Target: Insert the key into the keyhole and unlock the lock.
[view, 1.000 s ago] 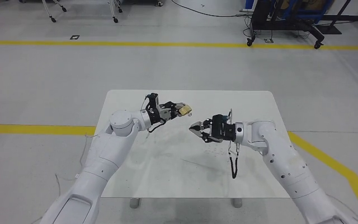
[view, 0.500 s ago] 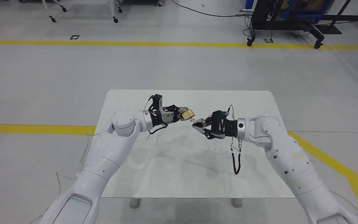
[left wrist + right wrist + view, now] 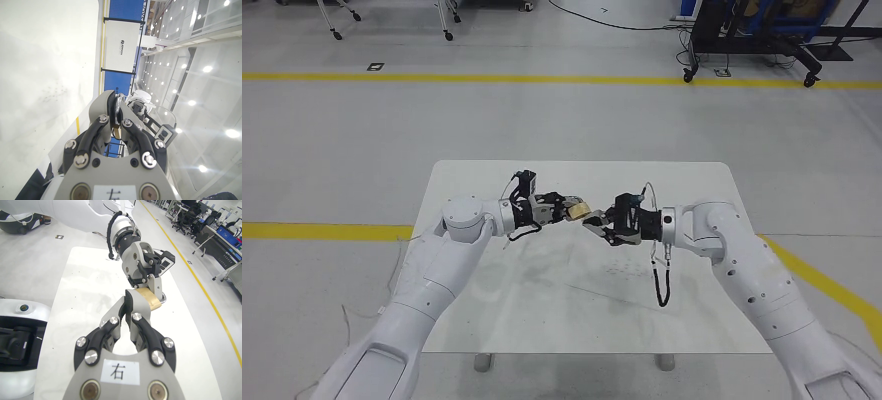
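Two arms are angling in from the lower corners, wrists facing each other at frame centre over the table. The left gripper is clamping the brass padlock. The right gripper is hovering just beside it, fingers pressing together; whether they are pinching the key, I cannot tell.

My white worktop stands on a shiny grey floor. One yellow line runs across the top of the frame, and another line crosses the middle. A black cart sits at the upper right. Round ceiling lights glow bright. Black chairs stand by far desks.
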Available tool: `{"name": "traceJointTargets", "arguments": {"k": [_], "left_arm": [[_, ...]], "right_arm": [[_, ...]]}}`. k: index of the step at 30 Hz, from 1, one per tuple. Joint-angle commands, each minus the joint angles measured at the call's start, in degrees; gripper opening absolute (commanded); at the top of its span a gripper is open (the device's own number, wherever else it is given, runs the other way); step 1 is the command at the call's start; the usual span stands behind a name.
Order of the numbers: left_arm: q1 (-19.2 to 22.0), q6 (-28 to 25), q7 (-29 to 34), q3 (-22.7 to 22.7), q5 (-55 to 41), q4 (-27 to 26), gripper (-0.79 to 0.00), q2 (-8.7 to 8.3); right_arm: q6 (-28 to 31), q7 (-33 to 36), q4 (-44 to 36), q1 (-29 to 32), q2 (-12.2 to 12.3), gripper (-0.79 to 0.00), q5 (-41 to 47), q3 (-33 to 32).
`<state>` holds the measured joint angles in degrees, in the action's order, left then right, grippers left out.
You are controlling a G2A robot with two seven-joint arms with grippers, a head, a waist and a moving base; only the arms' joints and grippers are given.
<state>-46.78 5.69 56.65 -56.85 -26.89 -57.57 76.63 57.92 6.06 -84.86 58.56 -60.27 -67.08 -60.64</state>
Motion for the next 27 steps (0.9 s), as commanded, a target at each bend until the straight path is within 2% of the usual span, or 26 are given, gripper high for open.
{"name": "traceJointTargets", "arguments": {"k": [1, 6, 8, 11, 13, 18, 20, 23, 27], "left_arm": [[0.0, 0.0, -0.1, -0.1, -0.3, 0.1, -0.785, 0.01], [-0.3, 0.1, -2.6, -0.9, -1.8, 0.3, -0.785, 0.10], [-0.7, -0.1, -4.8, -1.4, -3.1, 0.2, -0.785, 0.23], [-1.3, -0.7, -7.9, -1.8, -3.5, -0.5, -0.785, 0.36], [-1.6, -0.8, -8.8, -1.8, -3.5, -1.0, -0.785, 0.40], [-1.8, -0.3, -9.3, -1.3, -2.8, -1.4, -0.785, 0.52], [-1.8, -0.2, -9.2, -1.3, -2.7, -1.3, -0.785, 0.55], [-1.7, -0.2, -9.2, -1.3, -2.7, -1.2, -0.785, 0.58], [-1.7, -0.1, -9.0, -1.3, -2.6, -1.1, -0.785, 0.60]], "right_arm": [[-0.2, 0.2, -0.2, -0.1, 0.0, -0.785, 0.0, 0.2], [-3.9, 0.8, -4.7, 1.2, 0.4, -0.785, -5.0, -1.1], [-7.2, -0.2, -8.8, 3.3, 0.7, -0.526, -9.1, -1.9], [-14.2, 0.0, -13.8, 7.2, 1.2, -0.496, -17.3, -3.5], [-18.8, 1.9, -17.0, 9.4, 1.5, -0.443, -22.8, -3.6], [-28.0, 9.5, -22.4, 12.3, 1.2, -0.480, -32.5, -1.8], [-29.4, 11.4, -22.9, 12.5, 1.0, -0.554, -34.1, -0.9], [-30.0, 12.8, -22.9, 11.9, 0.7, -0.557, -35.2, 0.2], [-31.5, 14.9, -22.7, 11.1, 0.1, -0.523, -36.6, 2.3]]}}
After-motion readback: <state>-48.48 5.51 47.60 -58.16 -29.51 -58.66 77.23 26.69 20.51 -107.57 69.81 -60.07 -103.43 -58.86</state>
